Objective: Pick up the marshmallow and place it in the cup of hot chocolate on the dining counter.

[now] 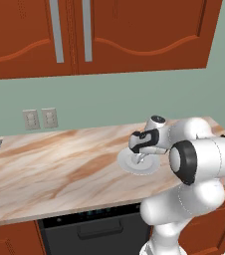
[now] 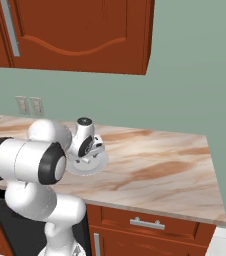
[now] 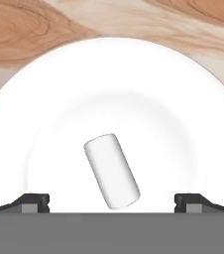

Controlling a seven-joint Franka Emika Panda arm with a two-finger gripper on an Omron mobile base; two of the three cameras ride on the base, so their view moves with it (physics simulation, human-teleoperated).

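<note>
White and smooth, the cylindrical marshmallow (image 3: 112,171) lies tilted on a round glossy plate (image 3: 59,99) between the spread-apart fingertips of the gripper (image 3: 112,202).

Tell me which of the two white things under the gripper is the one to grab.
The marshmallow: the small white cylinder lying on its side between the open gripper fingertips. The other is the round plate beneath it.

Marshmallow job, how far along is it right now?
Early. Done: the gripper has reached the plate and hangs over it. In hand: lining up on the marshmallow, which lies on its side between the open fingers, not yet grasped. Left: closing, lifting, carrying it to the cup.
</note>
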